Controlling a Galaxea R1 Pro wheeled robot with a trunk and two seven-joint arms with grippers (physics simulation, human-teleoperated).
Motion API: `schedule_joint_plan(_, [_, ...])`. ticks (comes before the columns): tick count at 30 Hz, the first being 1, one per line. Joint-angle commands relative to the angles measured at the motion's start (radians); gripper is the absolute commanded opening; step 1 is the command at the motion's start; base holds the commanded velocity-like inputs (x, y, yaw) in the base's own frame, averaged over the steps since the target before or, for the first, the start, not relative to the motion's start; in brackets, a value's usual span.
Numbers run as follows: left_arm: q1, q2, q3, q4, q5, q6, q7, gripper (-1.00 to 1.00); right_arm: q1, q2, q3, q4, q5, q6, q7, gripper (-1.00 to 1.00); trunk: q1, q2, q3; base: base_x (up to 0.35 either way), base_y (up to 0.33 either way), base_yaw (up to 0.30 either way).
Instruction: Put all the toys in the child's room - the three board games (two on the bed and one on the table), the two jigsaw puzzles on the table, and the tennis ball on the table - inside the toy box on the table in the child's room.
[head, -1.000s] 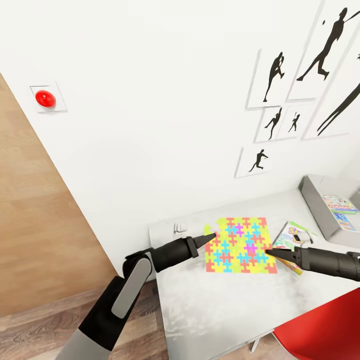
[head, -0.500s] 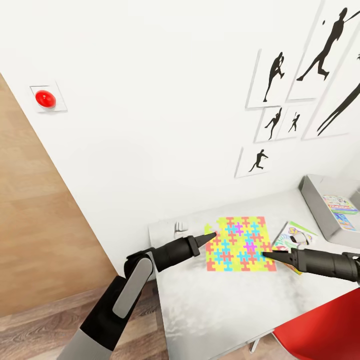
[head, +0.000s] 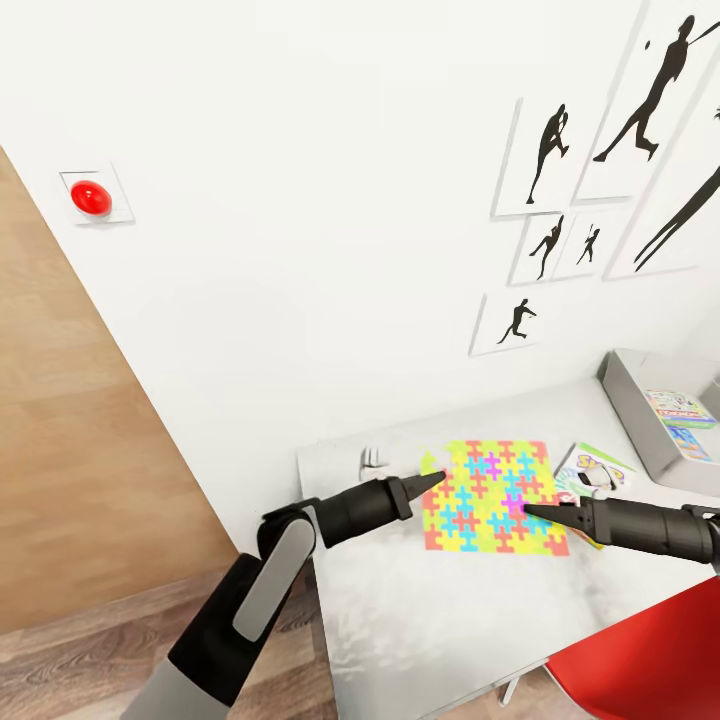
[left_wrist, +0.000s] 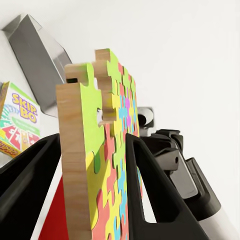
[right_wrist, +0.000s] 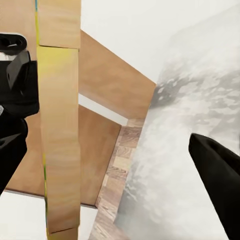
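While the jigsaw puzzle (head: 495, 496) hung just above the desk (head: 450, 620), left gripper (head: 438, 477) clamped one edge and right gripper (head: 527, 511), jaws apart, straddled the opposite; thin, stiff, probably light.

Between my matt black plastic left fingers (left_wrist: 150, 195) sits the thin square jigsaw puzzle board (head: 495, 497), bare pale wood at its edge, bright smooth paint on its face. Beneath lies the long, mottled matt grey-white table top (head: 450, 610).

Red chair (head: 650, 655) bottom corner; red button (head: 90, 196) on wall.
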Motion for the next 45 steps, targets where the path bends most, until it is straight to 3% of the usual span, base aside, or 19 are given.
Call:
schedule_joint_plan(1, [-0.001,0.0,0.0,0.0,0.014,0.011,0.0,-1.0,-0.001,0.0,0.0,0.0,0.003,0.006,0.001,-1.0,0.0,-0.001,-0.002,0.0,0.0,0.0])
schedule_joint_plan(45, [-0.001,0.0,-0.006,-0.008,0.014,0.012,0.001,-1.0,-0.001,-0.002,-0.004,0.0,0.003,0.006,0.001,-1.0,0.0,-0.001,-0.002,0.0,0.0,0.0])
